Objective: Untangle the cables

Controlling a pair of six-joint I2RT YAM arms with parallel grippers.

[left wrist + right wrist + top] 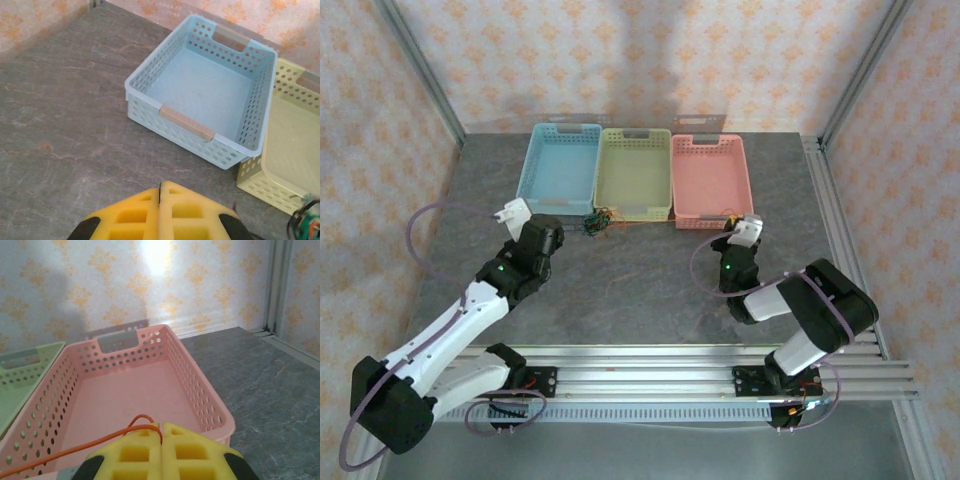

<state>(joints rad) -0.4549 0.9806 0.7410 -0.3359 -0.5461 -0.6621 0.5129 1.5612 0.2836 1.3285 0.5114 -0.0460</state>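
Work surface: grey marbled tabletop (640, 290); two arms bolted at its near edge; patterned orange-and-cream walls on three sides

Baskets: three perforated plastic baskets side by side at the far end; a pale blue rectangular basket (532, 160) on the left; a yellow-green rectangular basket (633, 134) in the middle; a pink rectangular basket (745, 185) on the right; neighbours sit just beside each other; no cable lies inside the blue or pink one

Cables: a small tangle of thin green, orange and black cables (598, 222) hangs in the air between the two grippers, just in front of the near edges of the blue and yellow-green baskets, where the two meet; in the left wrist view the tangle (306, 222) shows at the lower right corner, beside the yellow-green basket's near corner

Orange strand: one thin orange wire (142, 416) runs in from the lower left along the pink basket's near edge; it arches in a small loop right at the right fingertips

Left gripper (512, 212): near the front left corner of the blue basket, left of the tangle; its yellow foam fingers (132, 212) are pressed together pinching a thin black wire

Right gripper (748, 228): at the near right corner of the pink basket; its yellow foam fingers (135, 450) are pressed together, pinching the thin orange wire at the seam
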